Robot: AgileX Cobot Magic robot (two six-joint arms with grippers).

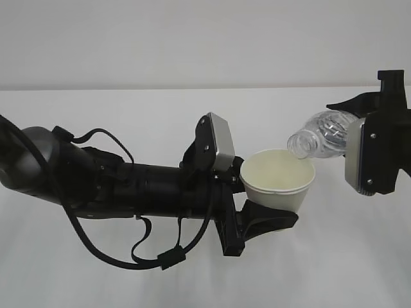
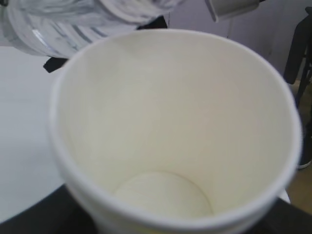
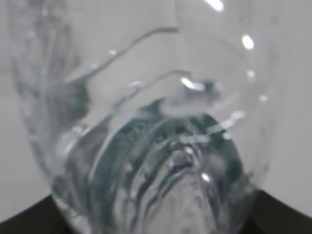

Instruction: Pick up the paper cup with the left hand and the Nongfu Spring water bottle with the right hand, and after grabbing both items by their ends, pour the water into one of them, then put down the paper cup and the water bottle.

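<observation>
Holding the paper cup [image 1: 278, 181] up off the white bench [image 1: 359, 256], the left hand [image 1: 257, 199] grips it low around its base and lower wall, its fingers pressed against the cup's sides, so the open rim stays clear and faces up and a little toward the right. That low hold seems chosen to leave the mouth free as a target. Opposite it, the right hand [image 1: 369, 151] clamps the Nongfu Spring water bottle [image 1: 321, 133] by its bottom end, with the body tipped past level and the uncapped neck hanging just over the cup's far rim, apart from it or barely above it; contact cannot be told. Gripping the base lets the neck swing down freely for pouring. Looking into the cup from the left wrist view [image 2: 165, 146], the cream inside and round floor appear dry, with no pool or stream to be seen. From the right wrist view the bottle [image 3: 146, 136] fills the frame, ribbed and clear, with a curved line across its wall that may be the edge of a little water, though that is uncertain. Judging from this, the pour is at its start or the bottle is almost empty.
</observation>
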